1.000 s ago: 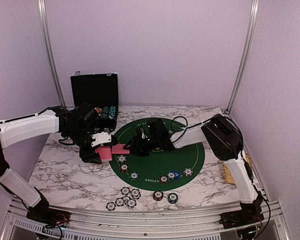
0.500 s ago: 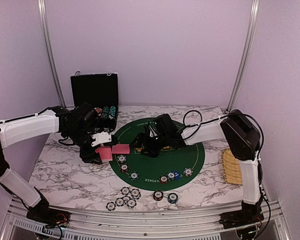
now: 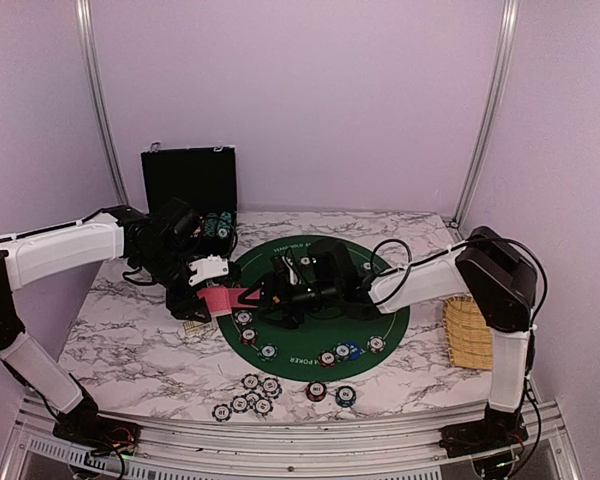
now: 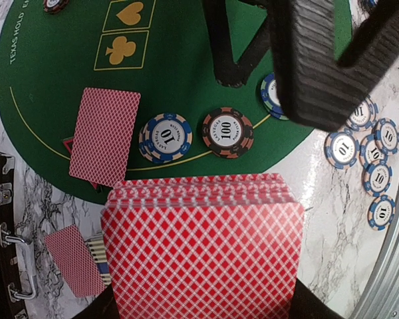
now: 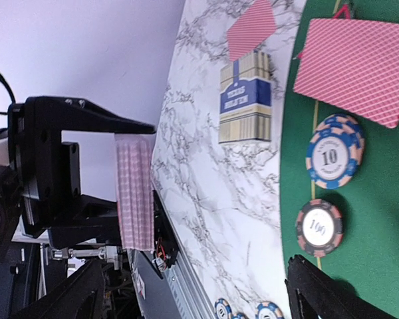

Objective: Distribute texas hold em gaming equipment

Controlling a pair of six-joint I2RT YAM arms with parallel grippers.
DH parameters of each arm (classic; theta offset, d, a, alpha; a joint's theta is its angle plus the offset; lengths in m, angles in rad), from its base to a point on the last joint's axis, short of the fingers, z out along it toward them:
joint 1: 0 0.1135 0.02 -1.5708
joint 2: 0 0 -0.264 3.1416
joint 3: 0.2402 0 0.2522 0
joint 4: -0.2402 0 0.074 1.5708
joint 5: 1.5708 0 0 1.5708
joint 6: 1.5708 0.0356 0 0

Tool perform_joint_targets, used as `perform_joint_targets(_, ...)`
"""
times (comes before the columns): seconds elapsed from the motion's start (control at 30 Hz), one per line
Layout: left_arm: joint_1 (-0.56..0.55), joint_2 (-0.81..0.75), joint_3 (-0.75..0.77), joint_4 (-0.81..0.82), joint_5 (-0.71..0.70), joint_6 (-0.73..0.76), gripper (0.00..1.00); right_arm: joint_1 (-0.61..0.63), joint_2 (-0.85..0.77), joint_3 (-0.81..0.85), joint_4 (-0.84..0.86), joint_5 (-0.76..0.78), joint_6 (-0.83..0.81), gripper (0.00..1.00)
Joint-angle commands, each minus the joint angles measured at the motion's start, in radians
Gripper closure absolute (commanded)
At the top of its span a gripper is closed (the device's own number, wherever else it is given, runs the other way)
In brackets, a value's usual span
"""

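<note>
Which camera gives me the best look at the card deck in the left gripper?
Left wrist: the deck fills the lower frame, its red patterned back facing the camera, cards slightly fanned. Right wrist shows the deck only edge-on, as a thin pink strip. Top external shows the deck as just a small pink patch.

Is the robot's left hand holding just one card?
No, the left hand grips a whole stack of red-backed cards, many edges showing along its top.

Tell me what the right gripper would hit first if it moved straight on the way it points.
Probably the deck of cards held by the left gripper; it lies right ahead of the open right gripper. Heights are hard to compare.
</note>
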Motion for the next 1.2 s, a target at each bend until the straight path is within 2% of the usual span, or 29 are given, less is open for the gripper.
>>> perform_joint_targets(0.0, -0.01, 0.011, 0.047, -0.018, 0.042, -0.026, 0.92, 0.018, -0.006, 0.025, 0.125, -0.034, 0.068, 0.08)
perform_joint_targets(0.1, -0.014, 0.014, 0.053, -0.018, 0.047, -0.036, 0.92, 0.023, 0.015, 0.039, 0.173, -0.044, 0.104, 0.09)
perform_joint_targets(1.17, -0.039, 0.014, 0.071, -0.021, 0.072, -0.042, 0.92, 0.074, 0.232, 0.309, 0.092, -0.099, 0.151, 0.12)
